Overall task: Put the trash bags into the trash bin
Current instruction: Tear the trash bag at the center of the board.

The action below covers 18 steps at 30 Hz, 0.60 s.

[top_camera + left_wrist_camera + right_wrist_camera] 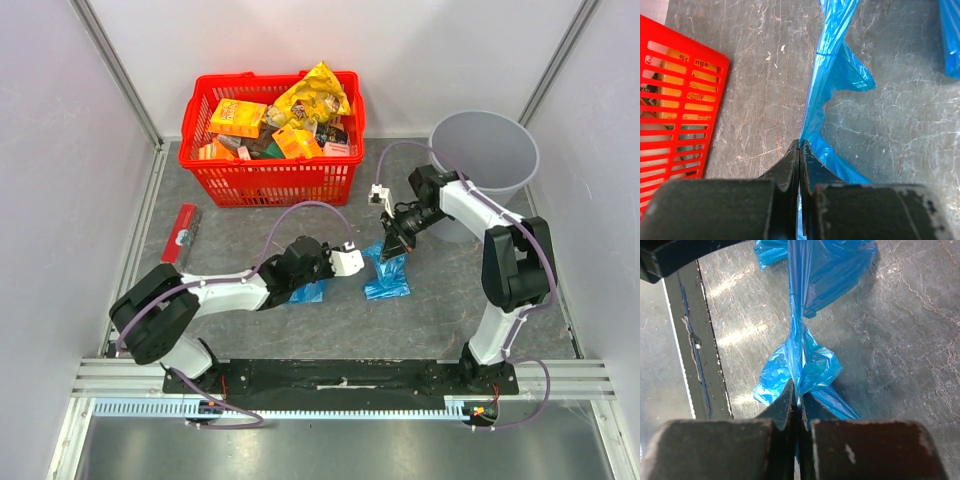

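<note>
- Trash bags point(388, 278) lie as crumpled blue film on the table point(450, 320), near its middle, between the two arms. None is in the trash bin point(500, 135), which stands at the far right with no blue showing inside.
- Left gripper point(799, 146): clenched on a fold of blue film. The film stretches away from the fingertips, so the pinch is on an edge, not the bulk.
- Right gripper point(798, 392): clenched on film in the same manner, pointing down at the right-hand bundle. The bin stands just far-right of it.
- Whether both pinches are on one bag cannot be told.
- Judgement: an edge pinch suits thin, slippery film and lets a bag hang free when lifted. The right arm has the shorter path to the bin.
- Red basket point(270, 182), far left: not part of the task.
</note>
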### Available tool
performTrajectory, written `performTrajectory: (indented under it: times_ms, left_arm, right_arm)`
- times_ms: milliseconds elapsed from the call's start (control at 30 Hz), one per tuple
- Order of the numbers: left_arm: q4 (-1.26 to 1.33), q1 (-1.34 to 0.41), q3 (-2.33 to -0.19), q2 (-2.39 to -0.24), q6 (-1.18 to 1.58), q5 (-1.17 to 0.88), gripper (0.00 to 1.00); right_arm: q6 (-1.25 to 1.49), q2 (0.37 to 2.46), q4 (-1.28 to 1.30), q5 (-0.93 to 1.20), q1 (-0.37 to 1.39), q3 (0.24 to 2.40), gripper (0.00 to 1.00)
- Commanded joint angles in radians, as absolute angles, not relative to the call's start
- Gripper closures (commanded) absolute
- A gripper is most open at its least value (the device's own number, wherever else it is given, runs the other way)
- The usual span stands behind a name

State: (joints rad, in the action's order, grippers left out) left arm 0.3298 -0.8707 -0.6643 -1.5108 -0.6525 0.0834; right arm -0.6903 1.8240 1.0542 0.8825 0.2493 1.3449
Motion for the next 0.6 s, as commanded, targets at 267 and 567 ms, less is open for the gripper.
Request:
performTrajectory:
  times_ms: [267,567]
  left_arm:
    - [0.253,-0.776,-0.653,-1.617,-0.673,0.39,0.98]
    - [0.245,-0.712,-0.709,-1.66,-0.623,0.446,0.98]
  right_arm:
    - [-0.696,1.71,1.092,0.91,0.192,1.293,1.0]
    - [-0.703,1.68,1.06,0.939,0.19,1.212,1.0]
